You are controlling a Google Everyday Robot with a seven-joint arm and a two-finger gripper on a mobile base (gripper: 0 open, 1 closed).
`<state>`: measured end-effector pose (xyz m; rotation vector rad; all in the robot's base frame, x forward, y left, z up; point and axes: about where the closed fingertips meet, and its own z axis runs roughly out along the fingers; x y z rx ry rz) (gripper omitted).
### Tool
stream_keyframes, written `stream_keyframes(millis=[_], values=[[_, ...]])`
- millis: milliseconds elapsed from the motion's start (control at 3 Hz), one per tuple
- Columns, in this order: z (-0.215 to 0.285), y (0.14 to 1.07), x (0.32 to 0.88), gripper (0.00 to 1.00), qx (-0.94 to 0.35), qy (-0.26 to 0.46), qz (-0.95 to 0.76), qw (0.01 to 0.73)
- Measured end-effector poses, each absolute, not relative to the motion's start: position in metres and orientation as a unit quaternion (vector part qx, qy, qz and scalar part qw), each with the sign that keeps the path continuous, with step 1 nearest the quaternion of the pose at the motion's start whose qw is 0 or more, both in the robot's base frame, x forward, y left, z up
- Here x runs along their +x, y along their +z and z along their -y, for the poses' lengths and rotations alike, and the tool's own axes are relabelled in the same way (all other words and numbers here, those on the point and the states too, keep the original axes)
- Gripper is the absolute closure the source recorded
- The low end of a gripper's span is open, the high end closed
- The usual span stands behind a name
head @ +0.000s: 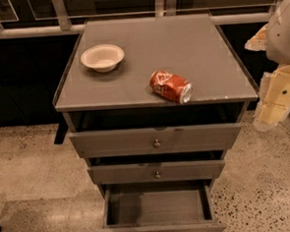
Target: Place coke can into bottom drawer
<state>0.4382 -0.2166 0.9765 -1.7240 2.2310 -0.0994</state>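
Gripper (pixel 271 109), R of cabinet top (pixel 180 42): cream plastic casing, smooth, semi-matt. Coke can (pixel 171 86), L of jaws: glossy red metal, dented, bare silver end. Bowl (pixel 102 57), further L: cream, matt. Cabinet top: grey, smooth, matt. Bottom drawer (pixel 158 207), below-L of jaws: grey, matt. Knob (pixel 157 143) on top drawer (pixel 112 142): shiny metal. Floor (pixel 30 164): speckled terrazzo, polished.

One camera, high and close before the grey square-topped cabinet (pixel 180 47), looks steeply down over its front edge; the gripper (pixel 274 102) hangs off its right edge.

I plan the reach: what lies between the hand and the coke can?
Camera view: only bare cabinet top separates the coke can from the hand beyond its right edge.
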Motion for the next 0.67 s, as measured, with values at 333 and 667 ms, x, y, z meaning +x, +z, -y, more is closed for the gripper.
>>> stream_keyframes(millis=[333, 667], values=[[0.216, 0.977, 0.439, 0.0, -0.603, -0.035, -0.78, 0.164], [0.206, 0.961, 0.462, 0.0, -0.599, 0.0, -0.778, 0.19]])
